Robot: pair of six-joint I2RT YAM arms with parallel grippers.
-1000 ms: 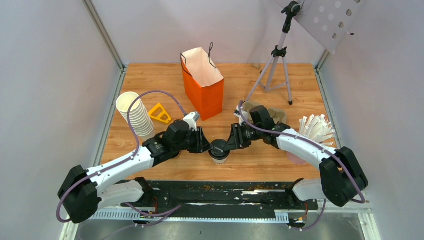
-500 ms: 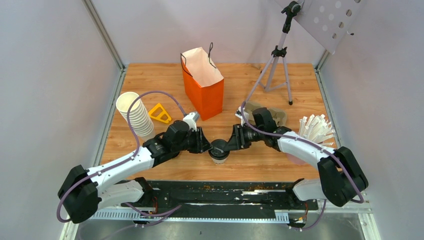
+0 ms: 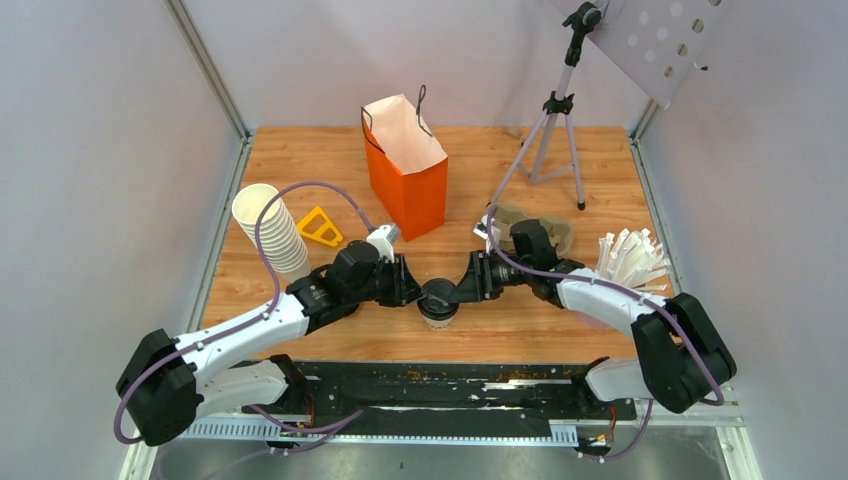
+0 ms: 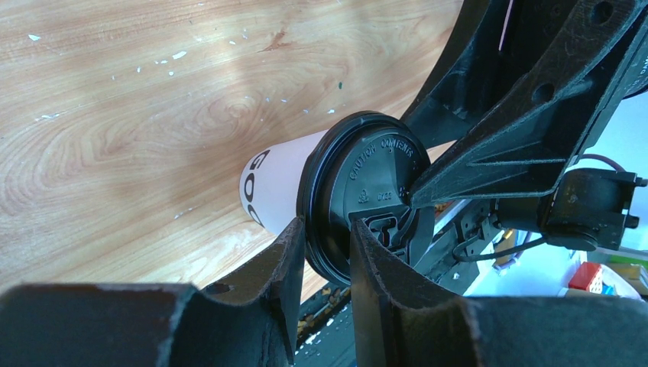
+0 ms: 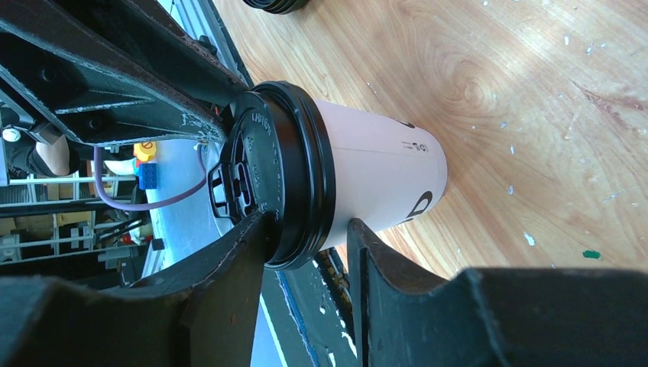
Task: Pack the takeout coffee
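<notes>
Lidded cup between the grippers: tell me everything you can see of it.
Small white paper cup with black print on its wall, capped by a round black plastic lid embossed with caution text. It stands upright on the wood table, near the front edge. The left gripper and right gripper straddle the lid rim from opposite sides, one finger over it, one under.

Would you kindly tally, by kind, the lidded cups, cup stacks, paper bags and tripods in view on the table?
Lidded coffee cup: 1
Stack of lidless cups: 1
Orange paper bag: 1
Tripod: 1
Total: 4
</notes>
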